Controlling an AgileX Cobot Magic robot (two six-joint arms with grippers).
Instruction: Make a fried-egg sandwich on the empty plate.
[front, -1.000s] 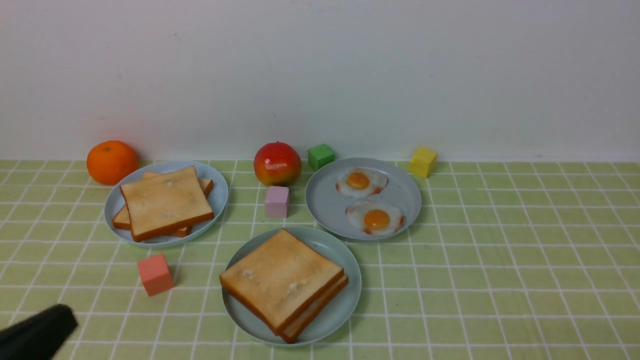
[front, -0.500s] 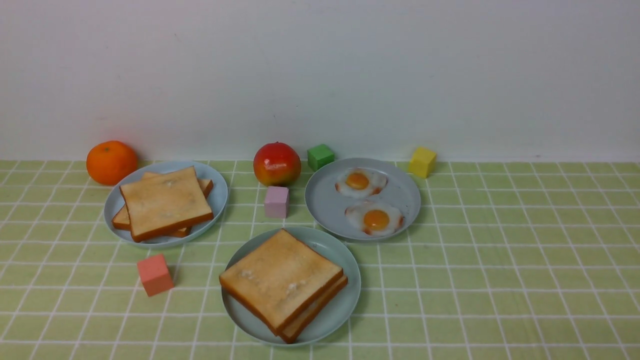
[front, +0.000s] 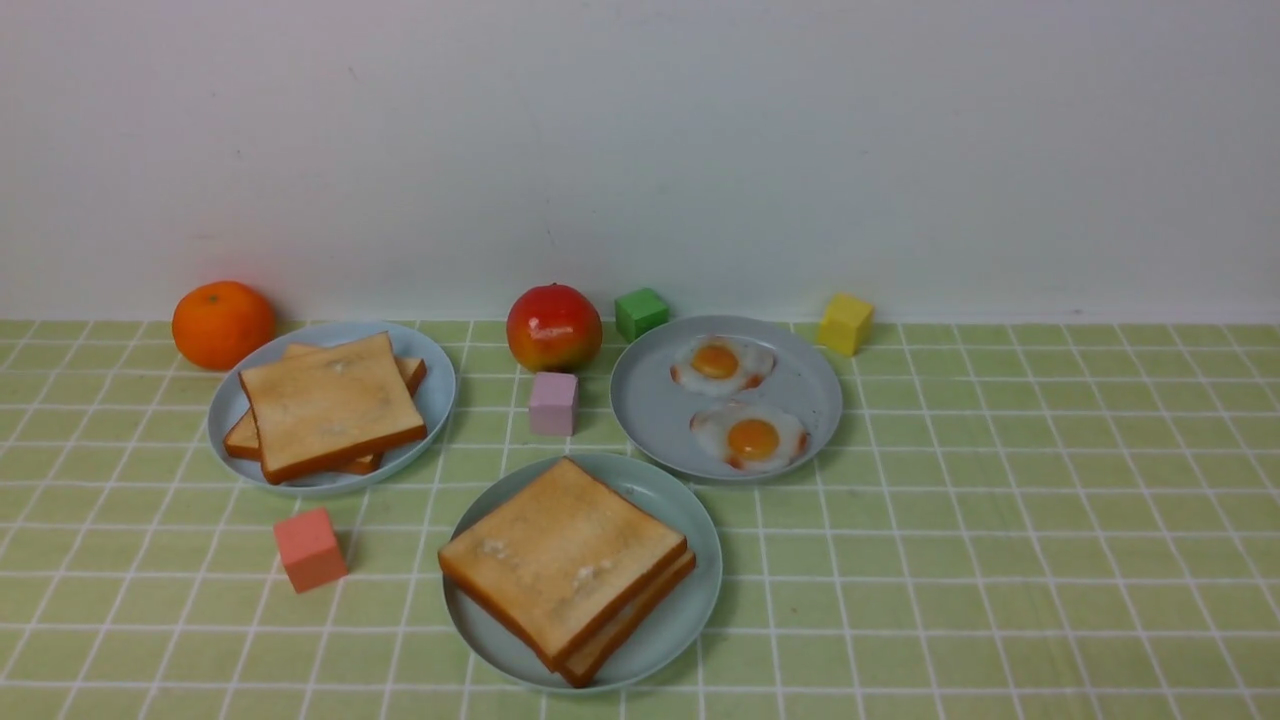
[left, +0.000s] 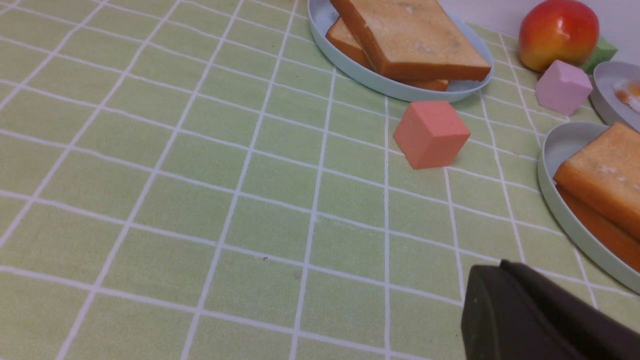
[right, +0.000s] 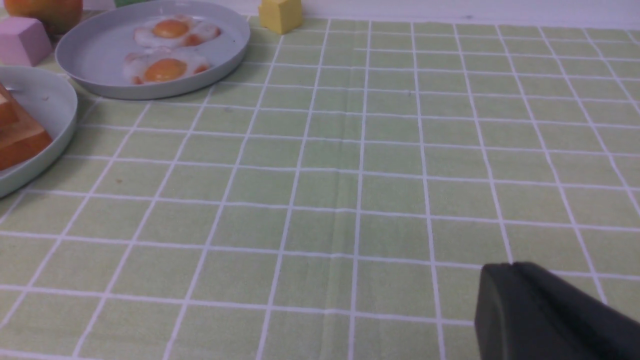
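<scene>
The pale mint-green plate (front: 685, 512) sits front centre and holds two toast slices (front: 560, 555) stacked slightly askew; whatever lies between them is hidden. The left wrist view catches this plate's (left: 554, 152) rim and the toast (left: 605, 175). In the right wrist view the same plate (right: 52, 102) and a toast corner (right: 20, 140) show. Neither gripper appears in the front view. My left gripper (left: 500, 266) is shut and empty, low over the cloth, apart from the plate. My right gripper (right: 505, 267) is also shut and empty, over bare cloth well to the plate's right.
A grey-blue plate (front: 650, 405) with two fried eggs (front: 752, 437) stands back right of centre; another (front: 432, 385) with toast slices (front: 330, 400) stands back left. An orange (front: 222, 324), an apple (front: 553, 326), and green (front: 641, 312), yellow (front: 846, 322), lilac (front: 554, 402) and salmon (front: 310, 548) cubes lie around.
The dark tip of my left gripper, at the front view's lower left corner a second ago, has gone out of that view. Nothing on the table has moved.
</scene>
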